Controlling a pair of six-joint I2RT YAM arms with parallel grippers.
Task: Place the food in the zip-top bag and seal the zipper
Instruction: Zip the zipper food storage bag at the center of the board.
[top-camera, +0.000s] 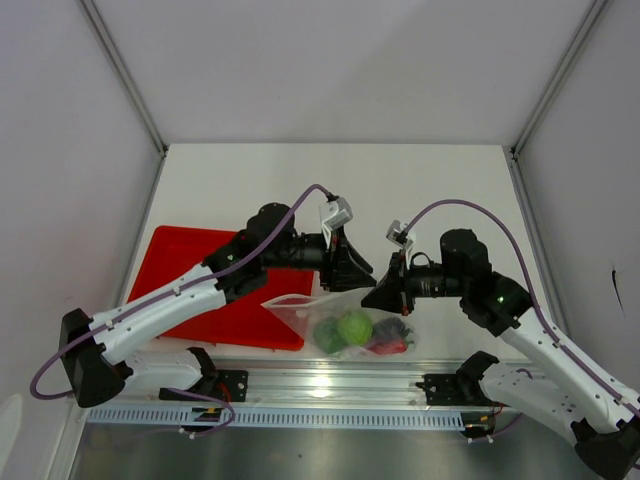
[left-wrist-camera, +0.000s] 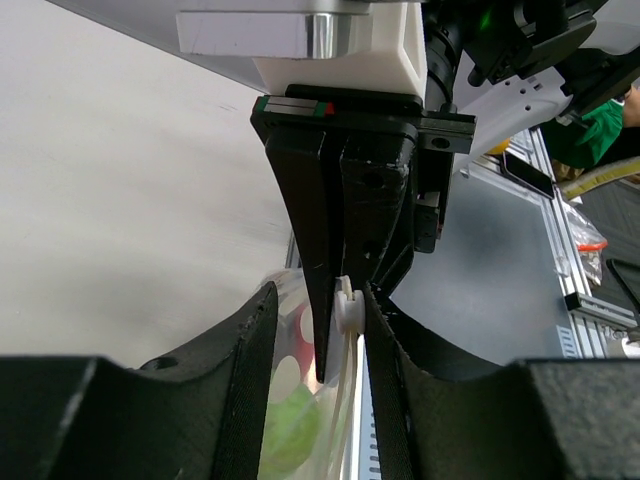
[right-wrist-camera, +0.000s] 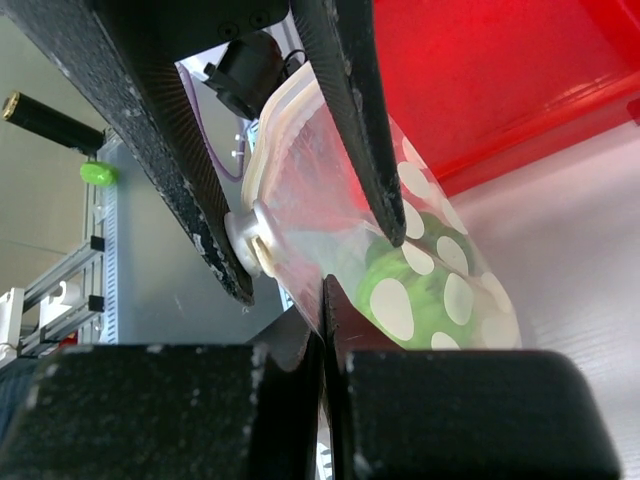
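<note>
White table (top-camera: 330, 190), red tray (top-camera: 190, 270) left. Left gripper (top-camera: 354, 272) part-open, straddling the zipper (right-wrist-camera: 262, 175) slider (left-wrist-camera: 348, 310), not clamped. Zip-top bag (top-camera: 305, 308), food (top-camera: 355, 328) inside, near front edge. Right gripper (top-camera: 383, 294) pinched shut on its edge. Risk: slider slips free and seal stays partial.

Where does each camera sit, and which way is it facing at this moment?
Top external: fixed above and behind the bases, looking down on the table, red tray, both arms, and the zip-top bag holding the food.
Left wrist: on the left arm, looking along its own open fingers at the right gripper, shut on the bag's edge.
Right wrist: on the right arm, facing back past its shut fingers at the left gripper, astride the zipper slider.
Shared: both wrist views show the slider and bag.
</note>
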